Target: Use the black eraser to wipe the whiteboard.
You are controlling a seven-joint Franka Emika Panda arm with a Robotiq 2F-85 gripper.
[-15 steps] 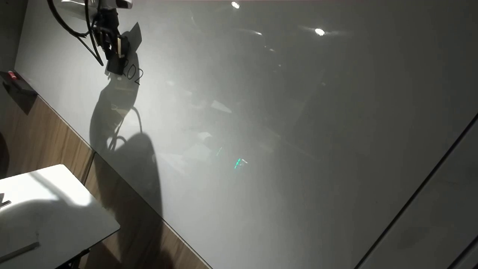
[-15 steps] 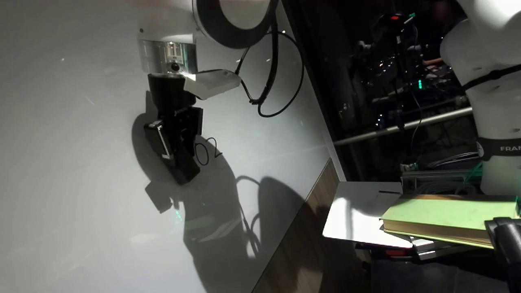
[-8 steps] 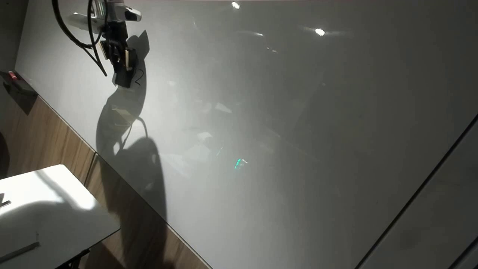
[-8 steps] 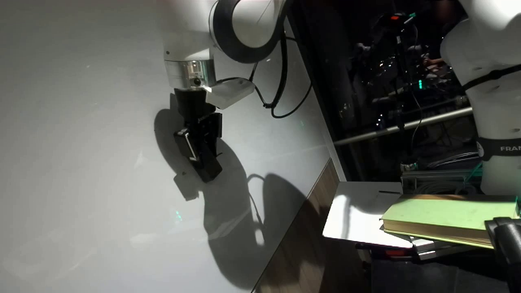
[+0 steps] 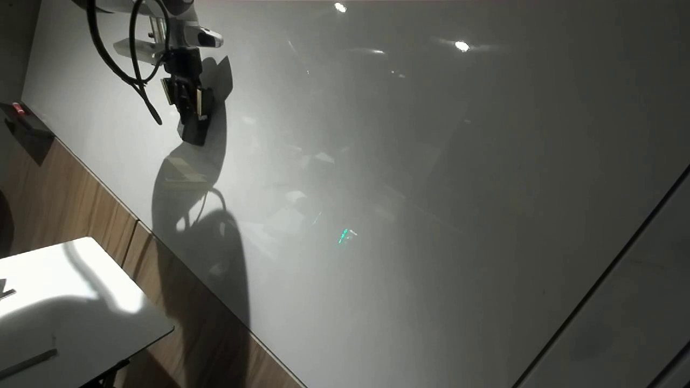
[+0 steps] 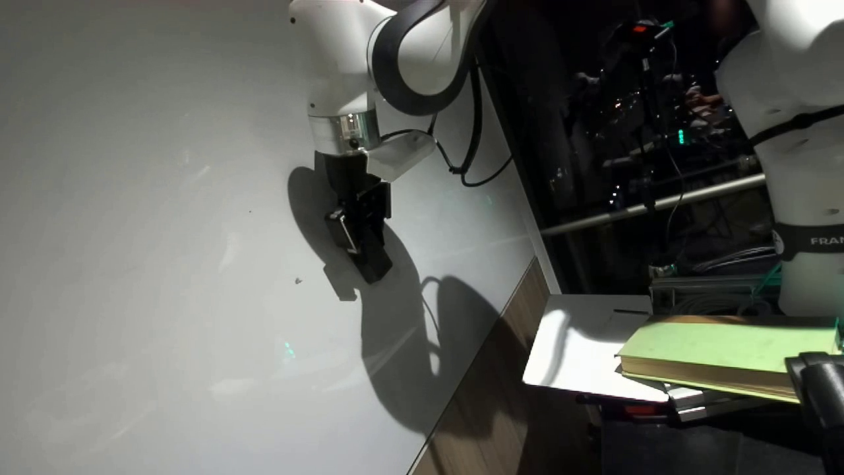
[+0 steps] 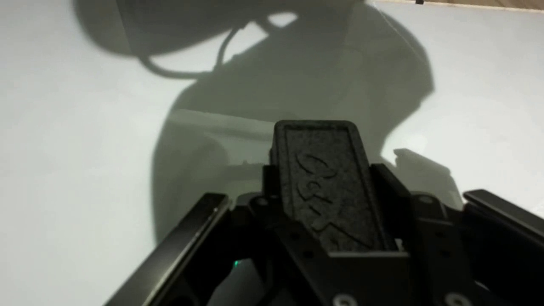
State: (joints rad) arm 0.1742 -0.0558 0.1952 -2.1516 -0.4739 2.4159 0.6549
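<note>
The black eraser (image 7: 321,165) is a matte dark block with scratched lettering, held lengthwise between the two fingers of my gripper (image 7: 326,187) in the wrist view. The gripper is shut on its sides, and the eraser's far end sticks out past the fingertips. In both exterior views the eraser (image 5: 194,134) (image 6: 374,266) sits at the lower end of the gripper (image 5: 190,105) (image 6: 359,227), close against the whiteboard (image 5: 388,215) (image 6: 165,264). Its contact side is hidden. The whiteboard is pale and glossy; no dark writing shows on it. A small dark speck (image 6: 298,281) lies left of the gripper.
Wood panelling (image 5: 81,172) runs below the board's lower edge. A small white table (image 5: 124,318) stands near it, with a green book (image 6: 732,343) on it. A ledge (image 5: 38,126) holds a red marker (image 5: 18,109). A cable (image 5: 143,91) loops beside the arm.
The gripper and eraser have moved along the board, down and right in an exterior view. The dark written marks seen beside the gripper earlier no longer show. The grip is unchanged.
</note>
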